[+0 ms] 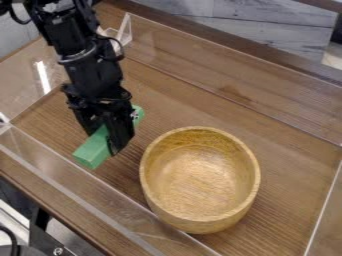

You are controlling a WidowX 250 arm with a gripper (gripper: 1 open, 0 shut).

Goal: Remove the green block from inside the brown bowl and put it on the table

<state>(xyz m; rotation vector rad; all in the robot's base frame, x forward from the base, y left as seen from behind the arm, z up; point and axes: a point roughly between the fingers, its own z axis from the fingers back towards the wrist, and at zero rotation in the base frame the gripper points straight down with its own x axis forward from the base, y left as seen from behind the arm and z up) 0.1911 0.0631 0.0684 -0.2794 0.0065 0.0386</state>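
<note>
A flat, elongated, matte green block (94, 151) is beside the round, light tan wooden bowl (199, 181), outside its thick rim and apart from it. The claw (110, 137) of a black robot arm (91, 62) is closed on the block, with green showing on both sides of the dark fingers. The arm reaches in from the upper left, its jointed body pointing down toward the brown wood-grain tabletop (230, 87). Whether the block touches the wood is unclear. The bowl stands upright, its hollow facing up.
</note>
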